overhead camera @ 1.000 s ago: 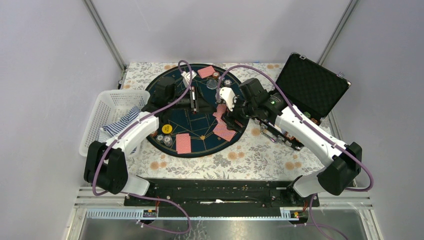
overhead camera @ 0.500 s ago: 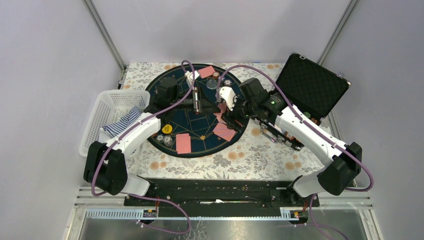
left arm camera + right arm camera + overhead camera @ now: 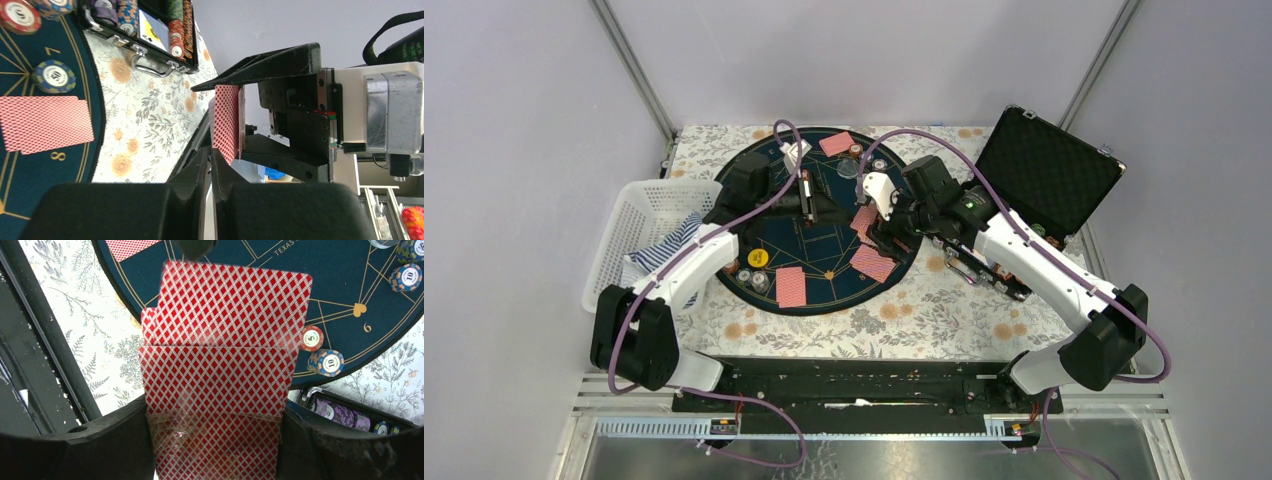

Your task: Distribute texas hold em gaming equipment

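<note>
Above the middle of the mat (image 3: pixel 829 280), the left gripper (image 3: pixel 210 160) is nearly shut just off the edge of the top card (image 3: pixel 235 305), which sticks partway off the deck (image 3: pixel 215 385) clamped in the half-open right gripper (image 3: pixel 216 412), so another deal looks imminent.

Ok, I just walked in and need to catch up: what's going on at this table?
Poker gear is being dealt onto a round blue mat. The right gripper holds a deck of red-backed cards above the mat. The left gripper is close to the top card, which sticks out past the rest. Some cards and chips already lie on the mat. The open black case at the right holds more.
</note>
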